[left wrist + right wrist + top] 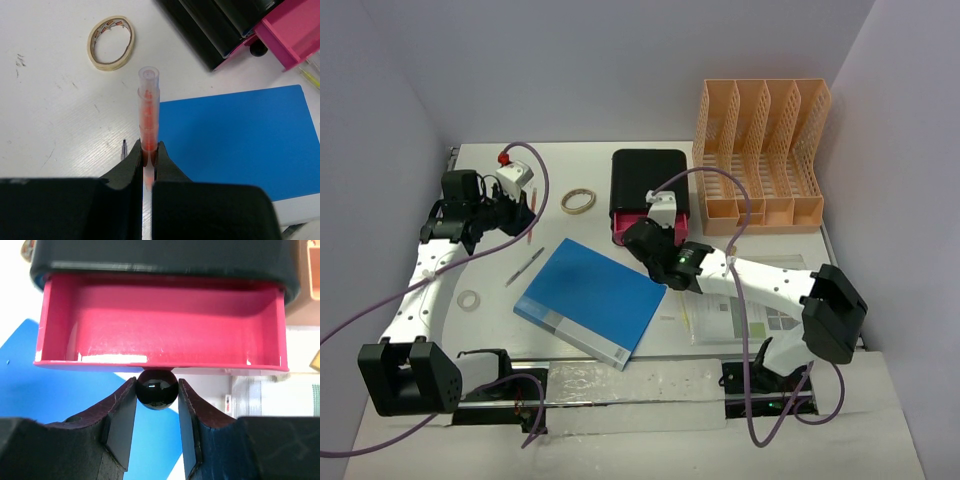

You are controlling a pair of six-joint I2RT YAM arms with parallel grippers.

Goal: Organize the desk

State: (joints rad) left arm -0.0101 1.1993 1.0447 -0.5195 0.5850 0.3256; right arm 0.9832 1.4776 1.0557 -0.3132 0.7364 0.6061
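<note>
The white desk (570,165) holds a black box (648,178) with a pink drawer (160,315) pulled out; what I see of the drawer's inside is empty. My right gripper (157,390) is shut on the drawer's round black knob (156,389), one finger on each side. In the top view the right gripper (642,235) sits at the box's front. My left gripper (149,150) is shut on a translucent orange pen (148,110) that sticks out forward above the desk. In the top view the left gripper (525,208) hangs over the desk's left part.
A blue book (590,298) lies in the middle, with a dark pen (524,266) to its left. A tape roll (578,201) lies left of the box, and a small ring (470,299) near the left arm. An orange file rack (760,150) stands back right. Papers (740,315) lie under the right arm.
</note>
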